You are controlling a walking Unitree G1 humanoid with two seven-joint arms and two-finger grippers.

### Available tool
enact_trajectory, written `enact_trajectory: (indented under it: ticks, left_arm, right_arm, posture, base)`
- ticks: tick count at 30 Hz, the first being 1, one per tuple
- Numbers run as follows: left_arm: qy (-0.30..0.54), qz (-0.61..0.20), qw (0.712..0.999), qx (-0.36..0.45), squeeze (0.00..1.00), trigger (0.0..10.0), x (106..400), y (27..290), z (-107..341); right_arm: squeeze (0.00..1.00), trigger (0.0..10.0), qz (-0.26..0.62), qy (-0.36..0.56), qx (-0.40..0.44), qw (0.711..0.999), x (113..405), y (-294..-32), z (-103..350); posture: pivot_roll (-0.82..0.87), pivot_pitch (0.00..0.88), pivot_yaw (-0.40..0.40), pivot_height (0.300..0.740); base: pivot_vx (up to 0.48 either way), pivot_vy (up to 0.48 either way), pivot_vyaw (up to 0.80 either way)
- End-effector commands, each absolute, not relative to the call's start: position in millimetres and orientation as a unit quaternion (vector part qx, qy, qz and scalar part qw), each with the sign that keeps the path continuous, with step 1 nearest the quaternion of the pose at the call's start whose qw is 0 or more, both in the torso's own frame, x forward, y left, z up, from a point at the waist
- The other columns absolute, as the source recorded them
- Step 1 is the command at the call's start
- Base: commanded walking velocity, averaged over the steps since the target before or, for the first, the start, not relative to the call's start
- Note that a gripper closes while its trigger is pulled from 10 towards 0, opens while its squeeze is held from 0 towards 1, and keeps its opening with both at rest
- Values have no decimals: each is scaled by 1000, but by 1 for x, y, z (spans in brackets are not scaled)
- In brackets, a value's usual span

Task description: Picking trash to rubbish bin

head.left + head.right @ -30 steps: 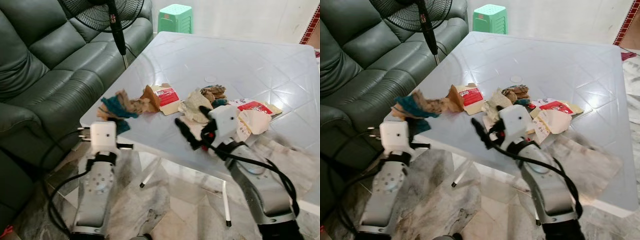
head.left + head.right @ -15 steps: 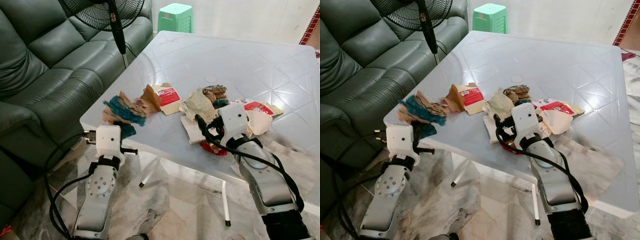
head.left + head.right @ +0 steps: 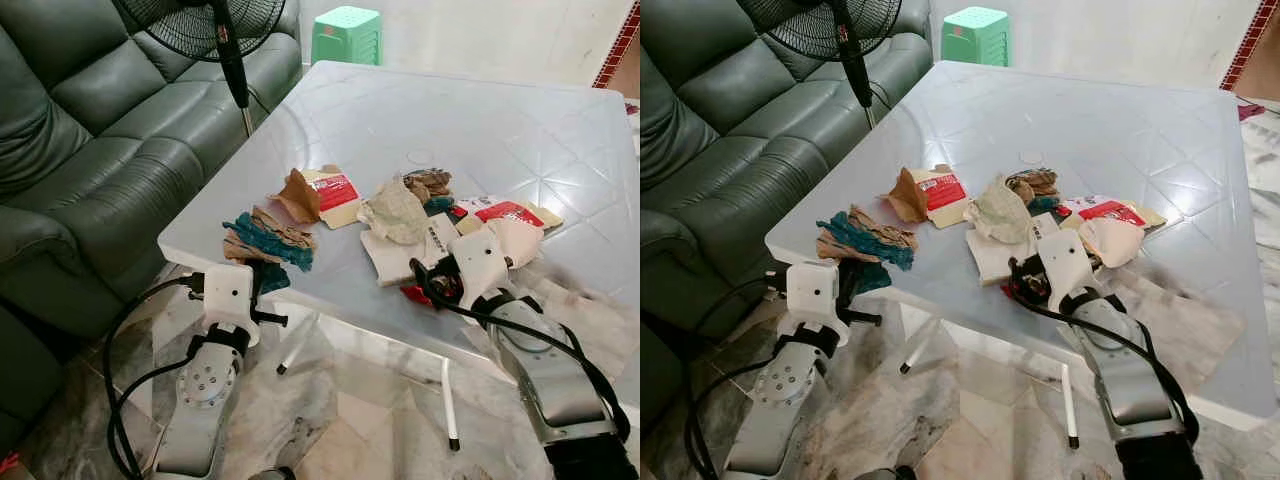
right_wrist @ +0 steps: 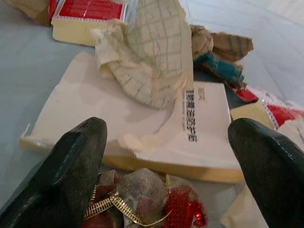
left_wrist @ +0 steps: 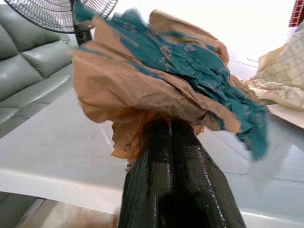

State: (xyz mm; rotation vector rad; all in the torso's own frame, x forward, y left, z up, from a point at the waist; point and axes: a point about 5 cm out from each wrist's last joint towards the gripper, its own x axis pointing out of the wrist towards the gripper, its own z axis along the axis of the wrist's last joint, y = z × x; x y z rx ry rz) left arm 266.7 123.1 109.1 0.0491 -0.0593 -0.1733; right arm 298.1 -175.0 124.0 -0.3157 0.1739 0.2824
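Setting: pale grey table [image 3: 470, 130] beside a dark green sofa [image 3: 90, 120], with a standing fan [image 3: 215, 30] and a green stool [image 3: 349, 35] behind it.
Trash in my left gripper [image 5: 168, 126]: crumpled brown and teal paper [image 5: 166, 76], pinched between my two fingers pressed together, held just over the table's near left corner.
Trash before my right gripper [image 4: 166, 156]: red and gold wrapper [image 4: 142, 202] on the table between my spread fingers [image 4: 71, 166], not gripped.
Just beyond it: white flat box [image 4: 137, 123] with printed characters, and a checked crumpled paper [image 4: 152, 57] lying on top of it.
Rest of the litter: red-labelled cartons [image 3: 335, 195] and another brown wad [image 3: 296, 192], scattered mid-table.
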Motion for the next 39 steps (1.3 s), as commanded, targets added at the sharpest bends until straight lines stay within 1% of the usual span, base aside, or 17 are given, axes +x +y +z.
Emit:
enact_trajectory:
  ticks: [1, 4, 8, 11, 16, 17, 19, 20, 21, 26, 30, 33, 34, 39]
  left_arm:
    - [-32, -94, 995, 23, 0, 0, 267, 122, 111]
    - [-33, -95, 995, 22, 0, 0, 268, 121, 111]
    - [-34, -94, 995, 22, 0, 0, 268, 122, 112]
    - [-34, -92, 995, 22, 0, 0, 268, 122, 112]
    - [-36, -90, 995, 22, 0, 0, 269, 121, 112]
    - [-36, -90, 995, 22, 0, 0, 269, 121, 112]
    - [-38, -87, 995, 21, 0, 0, 270, 122, 113]
    - [-38, -87, 995, 21, 0, 0, 270, 122, 113]
    - [-43, -82, 995, 21, 0, 0, 271, 123, 115]
    - [-44, -80, 996, 20, 0, 0, 270, 124, 116]
    - [-44, -79, 996, 18, 0, 0, 270, 124, 115]
    - [-43, -81, 996, 15, 0, 0, 270, 124, 115]
    - [-43, -84, 995, 14, 0, 0, 270, 123, 114]
    - [-43, -92, 995, 13, 0, 0, 271, 121, 114]
  right_arm:
    - [0, 10000, 145, 104, -151, 972, 295, -178, 120]
    - [0, 10000, 154, 126, -142, 970, 292, -178, 113]
    - [0, 10000, 155, 124, -136, 971, 292, -177, 113]
    - [0, 10000, 156, 103, -121, 975, 294, -175, 119]
    - [0, 10000, 152, 40, -93, 983, 299, -172, 135]
    - [0, 10000, 152, 40, -93, 983, 299, -172, 135]
    - [0, 10000, 139, -4, -81, 987, 303, -171, 148]
    - [0, 10000, 139, -4, -81, 987, 303, -171, 148]
    - [0, 10000, 134, -31, -77, 988, 307, -171, 160]
    - [0, 10000, 139, -59, -64, 986, 308, -173, 175]
    - [0, 10000, 177, -49, -67, 981, 304, -177, 181]
    - [0, 10000, 232, -33, -80, 969, 296, -180, 183]
    - [0, 10000, 258, -20, -85, 962, 290, -185, 183]
    - [0, 10000, 302, 12, -84, 950, 279, -199, 182]
  posture:
    - [-62, 59, 22, 740]
    - [-61, 59, 22, 740]
    - [-60, 60, 21, 740]
    - [-60, 60, 22, 740]
    - [-62, 61, 22, 740]
    - [-62, 61, 22, 740]
    - [-62, 63, 21, 740]
    - [-62, 63, 21, 740]
    - [-59, 63, 20, 740]
    - [-59, 66, 17, 740]
    - [-65, 67, 14, 740]
    - [-67, 67, 14, 740]
    - [-79, 67, 16, 740]
    - [-92, 65, 24, 740]
  base:
    - [0, 0, 0]
    - [0, 0, 0]
    - [0, 0, 0]
    - [0, 0, 0]
    - [0, 0, 0]
    - [0, 0, 0]
    - [0, 0, 0]
    - [0, 0, 0]
    - [0, 0, 0]
    - [0, 0, 0]
    - [0, 0, 0]
    - [0, 0, 0]
    - [0, 0, 0]
    - [0, 0, 0]
